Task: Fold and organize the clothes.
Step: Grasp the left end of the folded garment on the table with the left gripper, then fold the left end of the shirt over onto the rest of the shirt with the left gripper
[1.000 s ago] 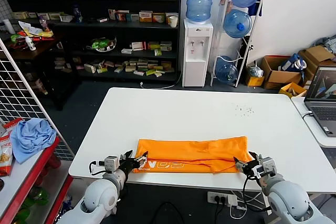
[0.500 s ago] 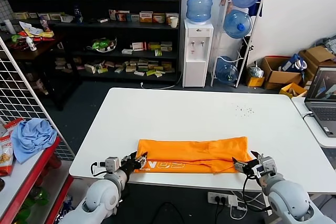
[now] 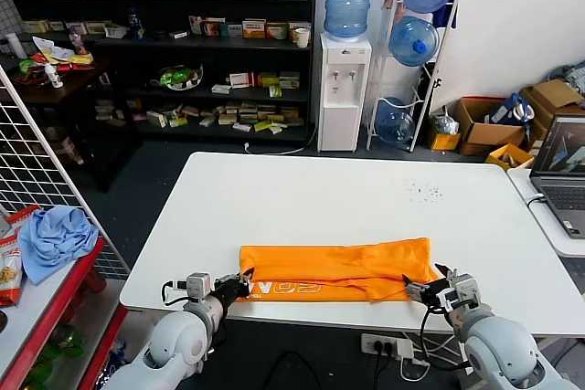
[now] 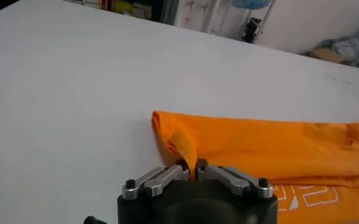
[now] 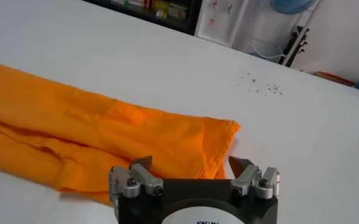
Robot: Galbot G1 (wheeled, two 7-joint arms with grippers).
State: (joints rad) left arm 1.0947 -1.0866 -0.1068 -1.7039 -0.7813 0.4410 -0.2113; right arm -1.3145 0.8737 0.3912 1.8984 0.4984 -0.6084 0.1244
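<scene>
A: T-shirt (image 3: 334, 269) lies as a long folded band along the near edge of the table (image 3: 320, 198). Your left gripper (image 4: 192, 170) is pinched tight on its left-end corner.

B: And the right gripper (image 5: 191, 163)?

A: Jaws spread wide at the right end, holding nothing. Lift now and you'd likely drag one end and undo the fold.

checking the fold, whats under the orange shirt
The orange T-shirt lies folded in a long band directly on the white table. Its own lower layers and most of the lettering are covered; nothing else shows beneath.
</scene>
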